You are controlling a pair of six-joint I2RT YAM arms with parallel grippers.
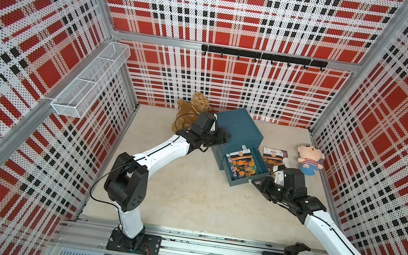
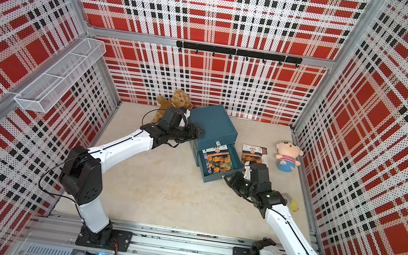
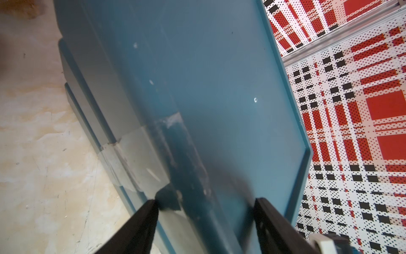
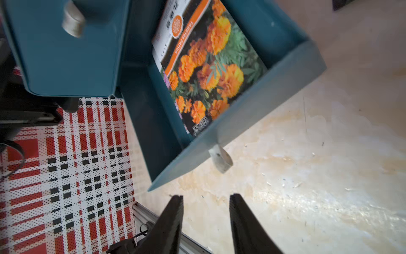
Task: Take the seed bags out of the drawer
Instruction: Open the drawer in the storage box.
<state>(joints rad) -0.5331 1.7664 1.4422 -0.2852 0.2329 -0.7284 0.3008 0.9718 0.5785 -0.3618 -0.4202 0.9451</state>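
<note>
A teal cabinet (image 1: pixel 238 128) (image 2: pixel 213 122) (image 3: pixel 219 88) stands at the back of the table with its lower drawer (image 1: pixel 244 182) (image 2: pixel 220 177) (image 4: pixel 252 110) pulled out. Inside lies a seed bag (image 1: pixel 242 164) (image 2: pixel 218 160) (image 4: pixel 208 66) printed with orange flowers, and a purple edge peeks from under it. Another orange seed bag (image 1: pixel 273 157) (image 2: pixel 252 153) lies on the table right of the drawer. My left gripper (image 1: pixel 226 137) (image 2: pixel 201 131) (image 3: pixel 204 200) clamps the cabinet's upper left edge. In front of the drawer's knob (image 4: pixel 220 158) my right gripper (image 1: pixel 253 182) (image 2: pixel 226 178) (image 4: pixel 206 195) stands open, holding nothing.
A brown teddy bear (image 1: pixel 195 107) sits behind the left arm beside the cabinet. A pink-headed plush doll (image 1: pixel 309 160) lies at the right wall. A wire basket (image 1: pixel 92 81) hangs on the left wall and a black hook rail (image 1: pixel 263 56) on the back wall.
</note>
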